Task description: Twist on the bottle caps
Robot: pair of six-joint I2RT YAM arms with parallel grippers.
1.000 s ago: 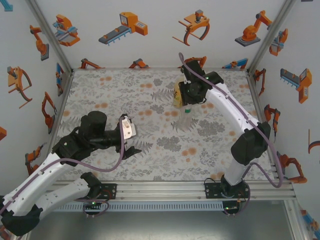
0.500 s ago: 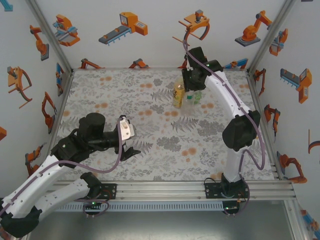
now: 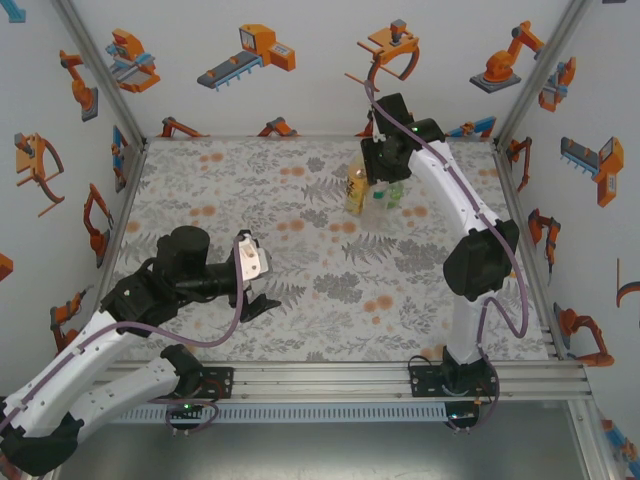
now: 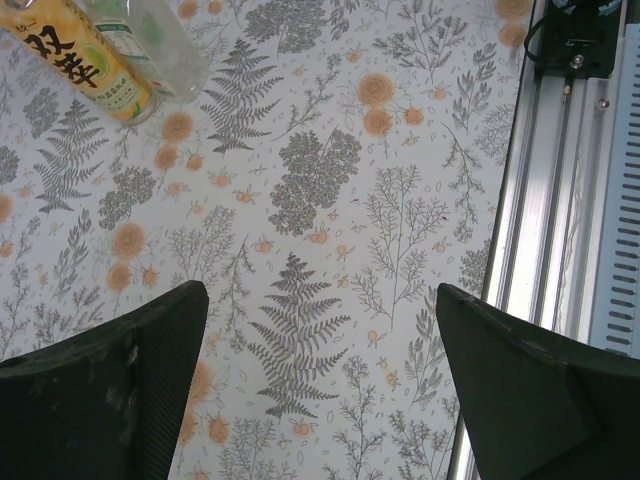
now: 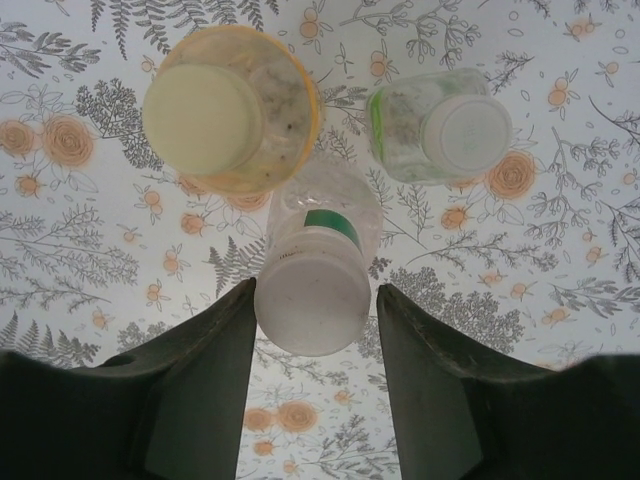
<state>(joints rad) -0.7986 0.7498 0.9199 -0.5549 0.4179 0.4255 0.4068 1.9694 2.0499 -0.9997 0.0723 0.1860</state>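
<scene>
Three bottles stand close together at the back of the table, each with a cap on. From above, the right wrist view shows the amber bottle (image 5: 290,120) under a pale yellow-green cap (image 5: 204,118), a clear green-labelled bottle (image 5: 395,125) under a white cap (image 5: 462,131), and a clear bottle (image 5: 325,215) under a white cap (image 5: 312,302). My right gripper (image 5: 312,385) is open, straddling that last cap; its left finger (image 5: 200,380) is at the cap's edge and the right one stands apart. My left gripper (image 4: 318,390) hangs open over bare cloth.
The floral cloth (image 3: 320,290) covers the table, with walls on three sides. An aluminium rail (image 4: 545,200) runs along the near edge beside my left gripper (image 3: 258,282). The amber bottle (image 3: 356,186) and the clear bottles (image 3: 386,196) stand beneath my right gripper (image 3: 384,160).
My right gripper has moved back at the same height from beside the bottles to above them, mostly in the first half second. The left arm has barely shifted.
</scene>
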